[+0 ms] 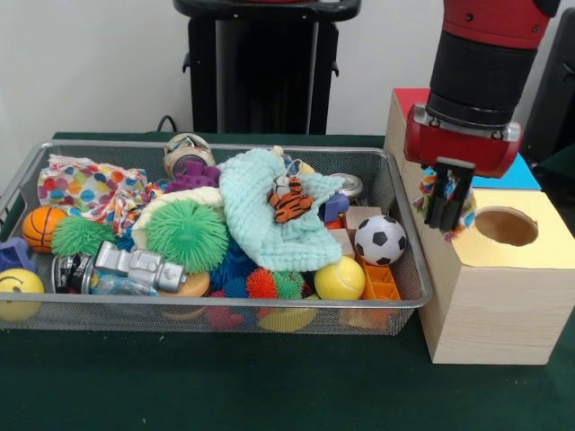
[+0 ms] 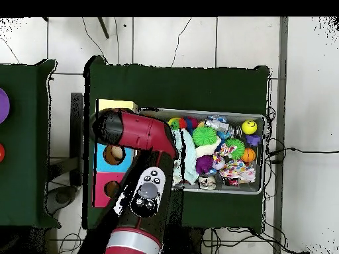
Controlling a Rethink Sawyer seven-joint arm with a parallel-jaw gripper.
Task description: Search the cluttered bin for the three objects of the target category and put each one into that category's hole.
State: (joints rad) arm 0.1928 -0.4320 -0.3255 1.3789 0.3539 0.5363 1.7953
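Observation:
My gripper [image 1: 446, 205] hangs over the yellow-topped wooden box [image 1: 490, 305], just left of its round hole [image 1: 506, 225]. It is shut on a white fabric piece with coloured dots [image 1: 425, 189], which bulges out on both sides of the black fingers. More dotted fabric [image 1: 90, 190] lies at the left back of the wire mesh bin [image 1: 216, 305], and it also shows in the overhead view [image 2: 235, 170]. I cannot tell whether that heap is one piece or two. In the overhead view the arm [image 2: 136, 132] hides the gripper and the yellow box's hole.
The bin holds a mint-green cloth [image 1: 260, 215] with a tiger toy [image 1: 289, 199], a spiky green ball [image 1: 187, 233], a soccer ball [image 1: 380, 240], a yellow ball [image 1: 340, 279] and a basketball [image 1: 42, 227]. Blue-topped [image 1: 521, 175] and red-topped [image 1: 409, 99] boxes stand behind the yellow one.

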